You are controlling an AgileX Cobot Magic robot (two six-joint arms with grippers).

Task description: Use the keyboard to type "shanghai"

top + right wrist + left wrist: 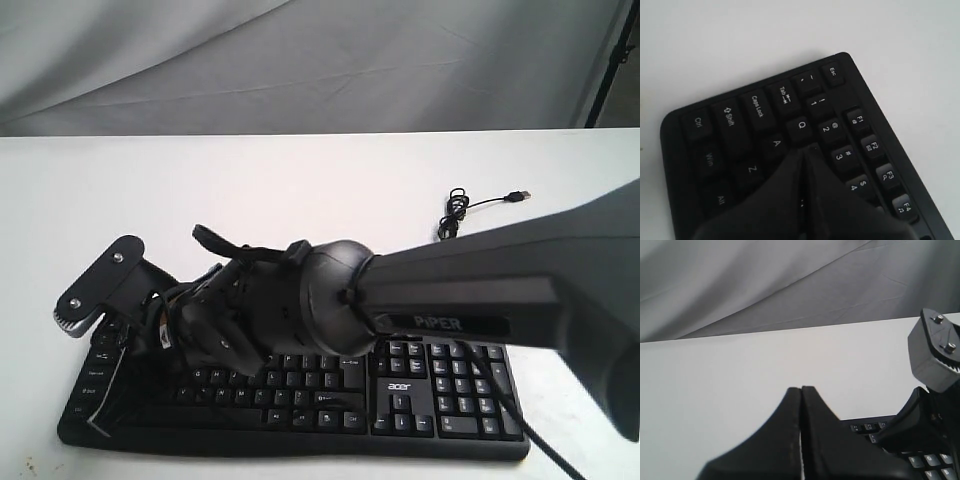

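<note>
Keyboard [440, 395] lies flat on the white table [300, 190], at the side near the exterior camera, with its USB cable [455, 215] behind it. The right gripper [807, 150], fingers pressed together to one point, is low over the keys beside Q and A. The left gripper [801, 390], also closed, hangs over bare table. I judge the board stiff but light, so it may slide; press the keycaps straight down, no grasp needed.

A white table [300, 180] carries a black Acer keyboard [400, 400] along its near edge, reaching from the left to right of centre. Its thin black USB cable [455, 215] lies coiled on the bare top farther back on the right, the plug [518, 195] lying loose beside it.
</note>
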